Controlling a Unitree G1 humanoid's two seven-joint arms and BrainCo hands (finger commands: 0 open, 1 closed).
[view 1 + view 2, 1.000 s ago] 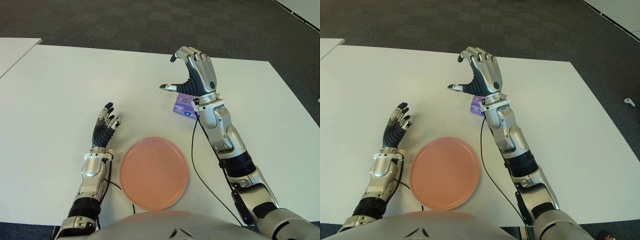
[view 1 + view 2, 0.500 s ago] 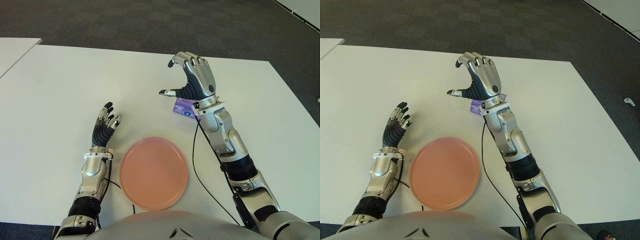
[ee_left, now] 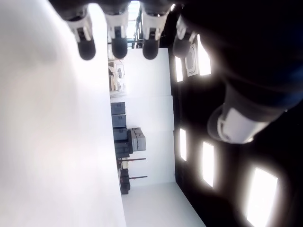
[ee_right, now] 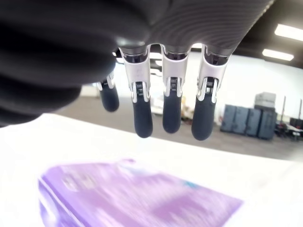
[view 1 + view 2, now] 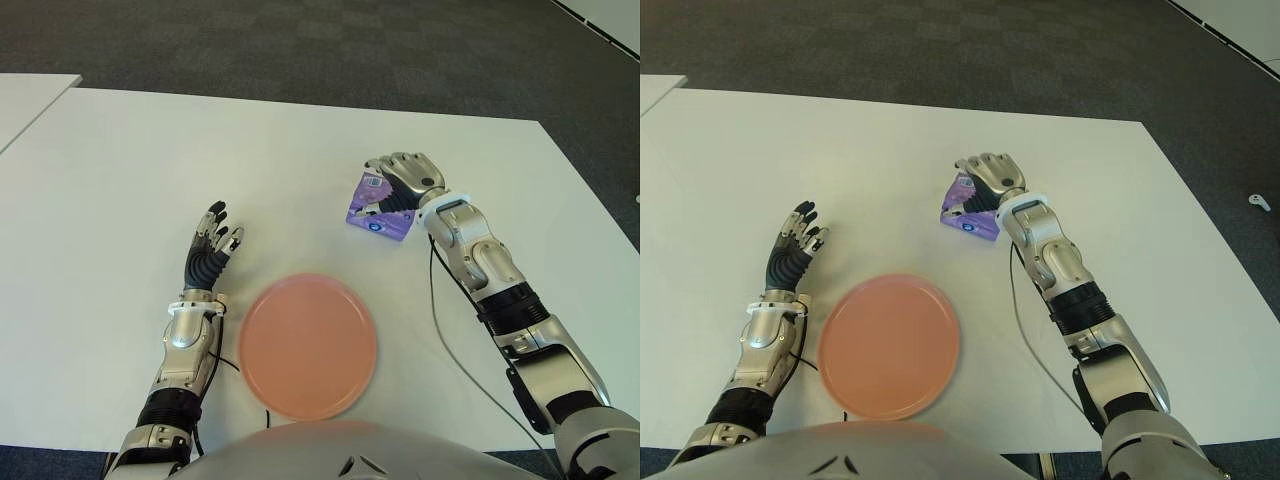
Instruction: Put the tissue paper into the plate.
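While the right hand [image 5: 405, 180] hovers spread-fingered over the purple plastic-wrapped tissue pack [image 5: 375, 206], the left hand [image 5: 208, 250] shows loosely extended beside the round pink plate [image 5: 308, 345].

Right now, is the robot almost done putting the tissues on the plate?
Not yet. The plate holds nothing. The tissue pack sits on the table, beyond the plate. The right hand is over the pack with fingers extended, not gripping. The left hand shows left of the plate, open. Grabbing, carrying and dropping remain.
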